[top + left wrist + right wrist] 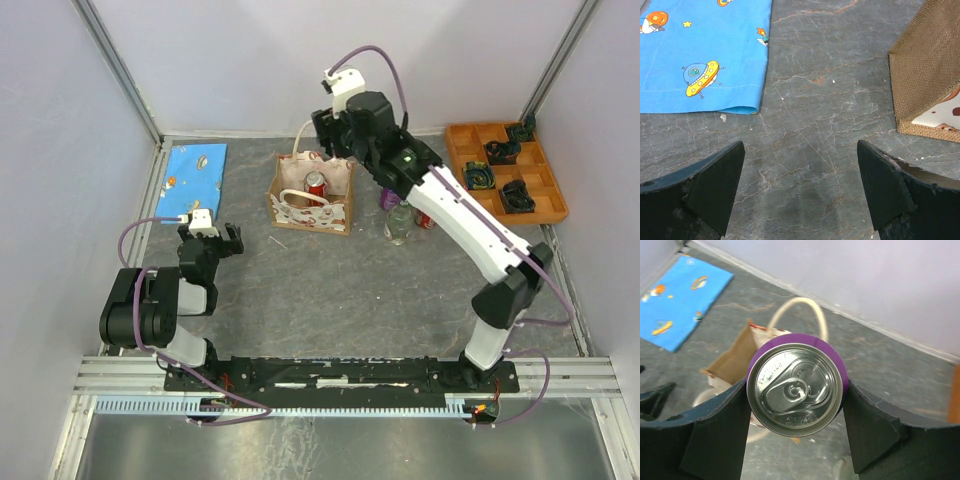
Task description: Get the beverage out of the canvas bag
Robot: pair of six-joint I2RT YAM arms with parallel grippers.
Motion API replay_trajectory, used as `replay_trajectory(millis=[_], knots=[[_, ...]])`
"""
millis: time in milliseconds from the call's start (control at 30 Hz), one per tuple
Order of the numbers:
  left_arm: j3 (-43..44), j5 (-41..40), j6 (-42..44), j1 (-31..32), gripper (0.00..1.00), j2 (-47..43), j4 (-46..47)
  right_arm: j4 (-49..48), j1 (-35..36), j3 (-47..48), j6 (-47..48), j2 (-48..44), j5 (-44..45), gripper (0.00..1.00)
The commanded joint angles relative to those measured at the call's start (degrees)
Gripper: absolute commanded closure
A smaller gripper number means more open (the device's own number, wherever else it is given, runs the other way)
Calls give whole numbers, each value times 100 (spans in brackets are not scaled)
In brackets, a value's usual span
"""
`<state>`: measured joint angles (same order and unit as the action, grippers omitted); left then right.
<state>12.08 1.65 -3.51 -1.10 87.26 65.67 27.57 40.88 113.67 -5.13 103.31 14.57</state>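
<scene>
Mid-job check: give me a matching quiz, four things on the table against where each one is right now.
1. purple can
2. red can
3. blue cloth
4. orange tray

A. far right corner
B. inside the canvas bag
C. held by the right gripper
D. far left corner

Pairs: 1-C, 2-B, 3-D, 4-A

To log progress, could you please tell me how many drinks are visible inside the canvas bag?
1: a red can stands upright in the canvas bag. The right gripper, shut on a purple can above it, may hide others.
</scene>
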Motion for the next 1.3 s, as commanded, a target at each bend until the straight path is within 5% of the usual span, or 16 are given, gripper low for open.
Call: replay_trajectory(millis=[0,267,733,1267], knots=[[124,-45,245,23,1,-27,201,-325,-51,-364,496,-1016,1111,100],[126,-49,245,23,1,-34,203,-134,-536,-1834,299,-2379,2357,100],[125,-47,245,22,1,-33,208,-7,-1272,-4923,-1380,-3954,1941,100],[124,-53,245,27,1,-27,207,-1114,-1823,-6014,-2086,-3030,935,100]])
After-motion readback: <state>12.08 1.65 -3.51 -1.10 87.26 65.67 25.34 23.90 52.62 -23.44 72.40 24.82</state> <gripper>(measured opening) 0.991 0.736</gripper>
